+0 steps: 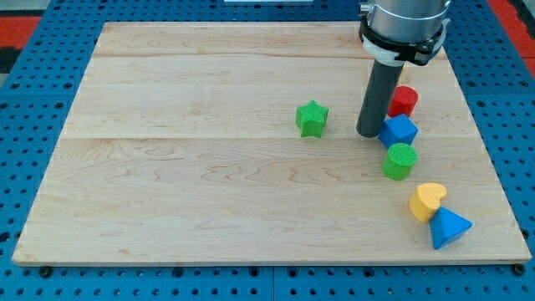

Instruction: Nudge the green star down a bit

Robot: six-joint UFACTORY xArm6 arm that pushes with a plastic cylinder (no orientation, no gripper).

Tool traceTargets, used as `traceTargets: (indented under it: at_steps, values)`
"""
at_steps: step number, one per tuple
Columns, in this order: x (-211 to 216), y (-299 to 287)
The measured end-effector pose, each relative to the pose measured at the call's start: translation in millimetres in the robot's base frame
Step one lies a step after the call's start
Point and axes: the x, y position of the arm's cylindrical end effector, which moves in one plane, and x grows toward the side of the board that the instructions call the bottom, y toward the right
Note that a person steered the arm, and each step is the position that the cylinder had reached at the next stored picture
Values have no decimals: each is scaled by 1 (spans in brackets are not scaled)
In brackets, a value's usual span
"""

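Blue triangle (449, 227) nearest; my tip (369, 134) right of green star (312, 119).

- Green star (312, 118) — right of frame centre; my tip (369, 134) just to its right.
- Blue cube (399, 130) touches my tip; red cylinder (404, 101) above it, green cylinder (399, 161) below.
- Yellow heart (427, 201) and blue triangle (447, 227) — lower right.

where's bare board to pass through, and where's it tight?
Bare: everything to the view's left of the green star, plus the strip below it. Tight: the right side, where my tip touches the blue block, with the red cylinder and green cylinder alongside.
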Motion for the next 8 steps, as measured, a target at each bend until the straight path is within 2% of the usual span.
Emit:
traceTargets:
  at_steps: [2, 4, 6, 7, 8]
  values:
    - [0, 31]
    - [-14, -17]
    - [-72, -38]
    - [-78, -92]
    - [-62, -100]
